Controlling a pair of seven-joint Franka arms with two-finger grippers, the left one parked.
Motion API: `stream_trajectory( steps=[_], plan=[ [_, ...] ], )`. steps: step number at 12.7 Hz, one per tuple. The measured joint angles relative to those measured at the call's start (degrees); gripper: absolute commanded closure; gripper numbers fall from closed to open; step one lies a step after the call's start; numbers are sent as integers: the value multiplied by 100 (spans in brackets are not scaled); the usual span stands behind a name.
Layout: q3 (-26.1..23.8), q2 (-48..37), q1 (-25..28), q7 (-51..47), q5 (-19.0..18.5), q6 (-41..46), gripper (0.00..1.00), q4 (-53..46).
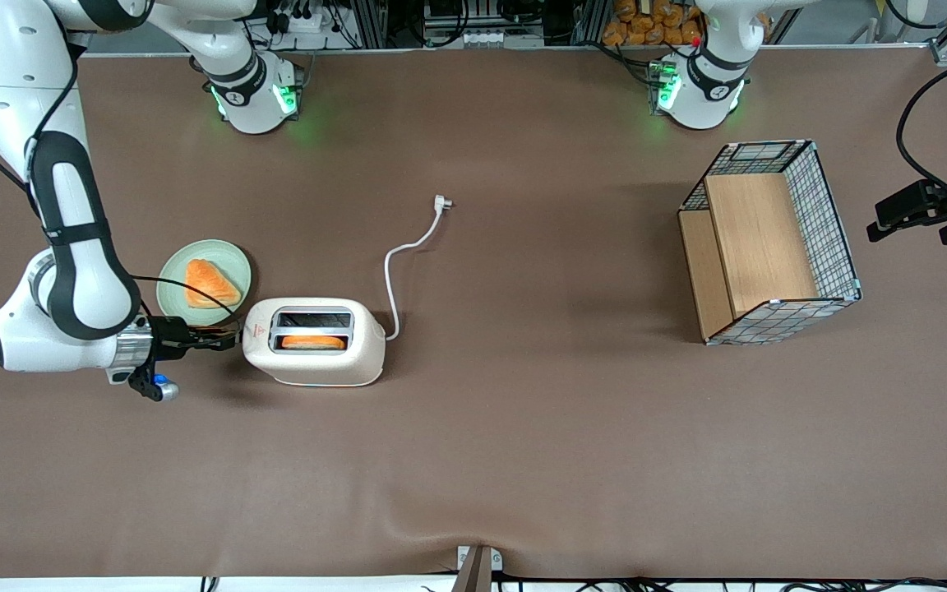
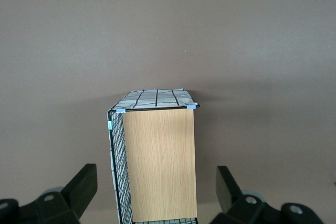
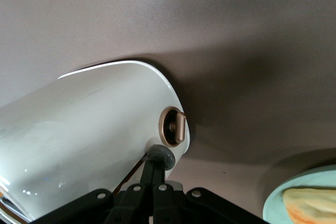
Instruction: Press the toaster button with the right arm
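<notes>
We see the tool (image 1: 231, 335) with fingers closed together, tips pressing the toaster button (image 3: 161, 155) on the toaster's (image 1: 317, 353) narrow end.

Gripper (image 1: 231, 335) at toaster (image 1: 315, 341) end — plate (image 1: 231, 255) beside.

A wide brown mat covers the bench (image 1: 523, 460), evenly lit with soft shadows and green glows near its rear edge, where metal framing, cables (image 1: 309, 20) and orange clutter (image 1: 654, 20) line up.
</notes>
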State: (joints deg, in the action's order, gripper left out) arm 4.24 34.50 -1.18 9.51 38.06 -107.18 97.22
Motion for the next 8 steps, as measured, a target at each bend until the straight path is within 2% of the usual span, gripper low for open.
stream_trajectory(
  steps=[6, 7, 8],
  plan=[
    [-4, -39, 0, 33, -7, 33, 92, -122],
    [-4, -106, 2, 38, -37, 36, 87, -161],
    [-4, -203, 2, 43, -105, 59, 59, -201]
  ],
)
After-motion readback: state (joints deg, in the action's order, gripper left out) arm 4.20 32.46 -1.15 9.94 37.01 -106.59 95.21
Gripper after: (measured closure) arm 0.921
